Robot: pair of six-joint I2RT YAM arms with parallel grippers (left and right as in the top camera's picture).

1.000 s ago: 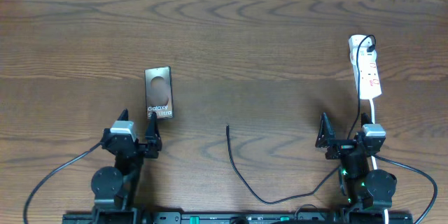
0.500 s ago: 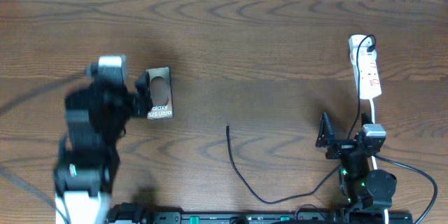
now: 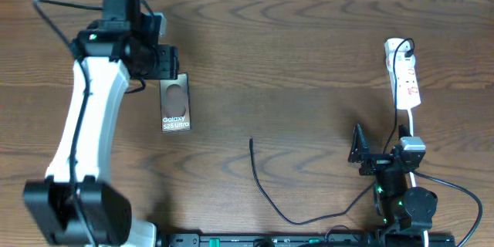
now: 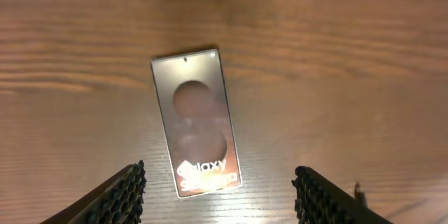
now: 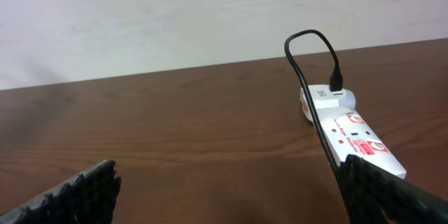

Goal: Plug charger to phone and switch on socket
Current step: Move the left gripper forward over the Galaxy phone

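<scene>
The phone (image 3: 175,103) lies flat left of the table's middle, its "Galaxy S25 Ultra" lettering at the near end. My left gripper (image 3: 164,60) hangs open above its far end. In the left wrist view the phone (image 4: 197,122) lies between and beyond the spread fingers (image 4: 119,196), untouched. The charger cable's tip (image 3: 251,142) rests loose mid-table, and the cable curves toward the front edge. The socket (image 3: 404,73) lies at the right with a black plug in its far end, and also shows in the right wrist view (image 5: 357,136). My right gripper (image 3: 378,154) is open and empty, near the socket's near end.
The socket's white cord (image 3: 413,127) runs back past my right arm. A thin black cable (image 5: 315,63) loops up from the plug at the socket's far end. A pale wall stands beyond the table's far edge (image 5: 175,70).
My left arm has swung up from its rest pose at the front and reached out over the phone. The phone, the charger, the socket and the right arm have not moved.
</scene>
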